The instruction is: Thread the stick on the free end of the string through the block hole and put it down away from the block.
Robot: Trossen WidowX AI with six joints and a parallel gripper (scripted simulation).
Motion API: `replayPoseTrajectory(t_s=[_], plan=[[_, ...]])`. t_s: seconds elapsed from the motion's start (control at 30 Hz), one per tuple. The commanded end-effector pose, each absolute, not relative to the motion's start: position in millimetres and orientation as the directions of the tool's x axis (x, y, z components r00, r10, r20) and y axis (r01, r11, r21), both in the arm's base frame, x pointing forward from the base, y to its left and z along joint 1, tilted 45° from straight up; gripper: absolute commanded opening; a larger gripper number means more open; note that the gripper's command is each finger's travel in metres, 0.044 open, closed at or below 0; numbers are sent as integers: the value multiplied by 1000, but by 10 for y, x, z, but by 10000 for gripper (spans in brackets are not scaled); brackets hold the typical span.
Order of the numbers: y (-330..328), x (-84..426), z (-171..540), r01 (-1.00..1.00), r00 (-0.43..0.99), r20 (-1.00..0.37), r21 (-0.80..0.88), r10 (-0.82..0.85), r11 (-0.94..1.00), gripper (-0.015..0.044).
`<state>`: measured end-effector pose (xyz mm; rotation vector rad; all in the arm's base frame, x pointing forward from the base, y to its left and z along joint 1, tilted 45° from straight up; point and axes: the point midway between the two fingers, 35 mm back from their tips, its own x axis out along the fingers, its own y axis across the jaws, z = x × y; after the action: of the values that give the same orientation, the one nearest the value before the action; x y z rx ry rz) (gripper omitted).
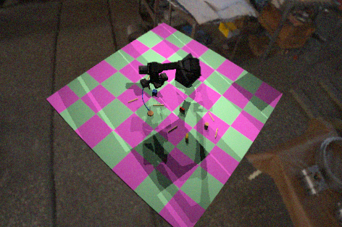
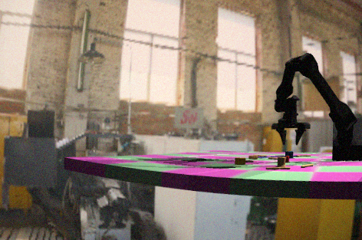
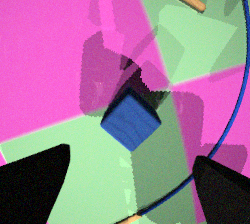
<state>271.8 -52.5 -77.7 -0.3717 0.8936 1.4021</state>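
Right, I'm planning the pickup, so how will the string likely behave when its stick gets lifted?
The blue string will probably flex rather than push like a rod, as it lies in a loose curve. Its far end will likely stay put at first, since that bow leaves slack before the button.
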Motion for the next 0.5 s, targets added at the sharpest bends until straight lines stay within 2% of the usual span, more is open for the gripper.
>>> replayPoseTrajectory(t_s=[0.0, 0.03, 0.3, 0.47], plan=[[-525, 2718, -777, -945, -79, -723, 273, 686, 179, 256], [-525, 2718, -777, -945, -79, -723, 273, 686, 179, 239], [-525, 2718, -777, -945, -79, -723, 273, 686, 179, 239], [-525, 2718, -777, -945, -79, -723, 273, 686, 179, 107]])
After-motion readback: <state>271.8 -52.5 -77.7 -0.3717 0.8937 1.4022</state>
